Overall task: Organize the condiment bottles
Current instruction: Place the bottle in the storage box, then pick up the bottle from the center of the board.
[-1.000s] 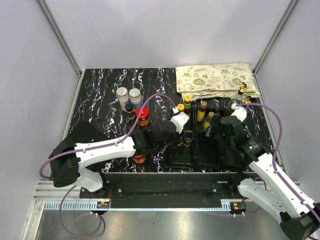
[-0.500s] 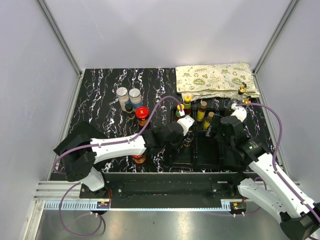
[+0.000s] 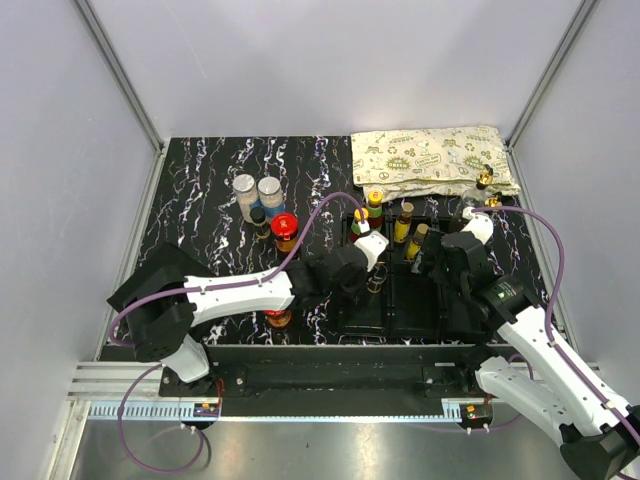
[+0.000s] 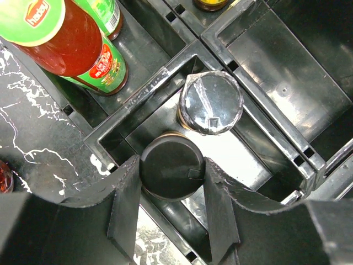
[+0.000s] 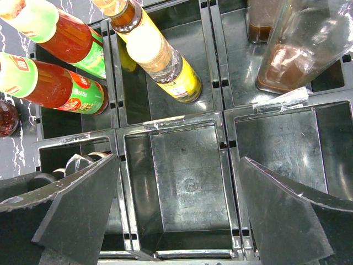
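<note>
Left wrist view: left pincer [image 4: 171, 175] pinching black-capped bottle [image 4: 168, 163] by cap, inside tray [image 4: 144, 91] compartment toward near edge of worktop [image 3: 200, 180], beside second capped bottle [image 4: 210, 102]; right pincer [image 5: 179, 163] spread, holding nothing. Bottle likely glass: rigid, breakable, smooth. Cap sides look the safest hold.

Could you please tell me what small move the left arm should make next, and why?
Probably open the left pincer and lift straight up. Its fingers clasp a black-capped bottle already standing inside a tray compartment, beside a second capped bottle; whether it rests on the floor is hidden.
</note>
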Available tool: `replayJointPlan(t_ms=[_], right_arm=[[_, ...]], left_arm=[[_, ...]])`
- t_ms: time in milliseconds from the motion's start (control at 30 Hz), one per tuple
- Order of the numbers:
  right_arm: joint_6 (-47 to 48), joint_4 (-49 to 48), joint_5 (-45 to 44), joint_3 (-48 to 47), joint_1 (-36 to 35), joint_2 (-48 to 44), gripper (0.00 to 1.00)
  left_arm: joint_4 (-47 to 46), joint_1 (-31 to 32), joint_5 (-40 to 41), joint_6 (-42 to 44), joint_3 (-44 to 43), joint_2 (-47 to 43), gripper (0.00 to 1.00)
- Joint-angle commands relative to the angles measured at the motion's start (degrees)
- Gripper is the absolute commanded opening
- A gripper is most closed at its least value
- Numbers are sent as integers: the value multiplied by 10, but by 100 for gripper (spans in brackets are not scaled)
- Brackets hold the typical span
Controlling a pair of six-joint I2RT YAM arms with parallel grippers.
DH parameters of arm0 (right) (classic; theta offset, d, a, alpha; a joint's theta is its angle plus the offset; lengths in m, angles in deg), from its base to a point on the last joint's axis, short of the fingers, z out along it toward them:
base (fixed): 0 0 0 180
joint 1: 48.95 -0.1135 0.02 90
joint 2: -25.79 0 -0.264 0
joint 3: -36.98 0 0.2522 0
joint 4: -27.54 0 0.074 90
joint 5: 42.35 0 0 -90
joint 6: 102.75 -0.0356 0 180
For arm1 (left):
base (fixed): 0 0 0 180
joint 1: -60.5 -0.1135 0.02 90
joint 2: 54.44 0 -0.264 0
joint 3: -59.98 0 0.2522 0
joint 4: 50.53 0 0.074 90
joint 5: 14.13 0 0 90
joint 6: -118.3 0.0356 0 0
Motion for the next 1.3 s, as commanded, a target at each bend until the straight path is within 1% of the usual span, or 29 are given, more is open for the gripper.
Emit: replayJointPlan(t_ms=[0,33,200,233,367,500,633,767,833,933,1000,1067,1100,1133,1200,1233,1267], right_arm=[[-3,-12,-23,-5,1,-1,100],[-3,-11,-22,-5,1,0,100],[-3,-12,-21,-6,1,-2,100],[-3,-12,-22,-6,2,-4,100],[-3,-11,-20,-5,2,-4,100],[-3,-11,-20,-7,2,-3,100],[-1,-12,-20,-7,2,-3,100],[-1,-11,-20,-10,3,-1,100],[-1,-11,-20,-11,2,1,100],[-1,-12,-20,-12,2,3,100],[-2,-13,-20,-12,2,4,100],[-1,-12,-20,-13,2,5,100],[-2,-13,-20,-13,1,6,100],[-2,-13,-20,-12,2,5,100],[-3,-12,-19,-13,3,4,100],[-3,-13,-19,-13,2,4,100],[-3,-13,-20,-12,2,4,100]], left_arm=[[-40,3,23,3,2,-9,34],[-40,2,24,3,2,-9,41],[-33,3,33,5,2,-12,57],[-33,2,34,6,3,-14,64],[-35,2,37,8,12,-31,79],[-30,3,48,13,10,-54,88],[-26,2,59,32,10,-82,93],[-17,2,94,49,13,-107,98],[-11,2,109,52,14,-122,99],[-2,-5,146,53,16,-140,99],[8,-12,204,42,17,-148,99],[51,-36,250,7,1,-148,99],[68,-48,258,-8,-5,-148,99],[100,-77,263,-40,-13,-150,99],[121,-109,266,-67,-15,-160,99],[127,-142,261,-86,-8,-166,99],[128,-157,243,-96,-3,-182,99]])
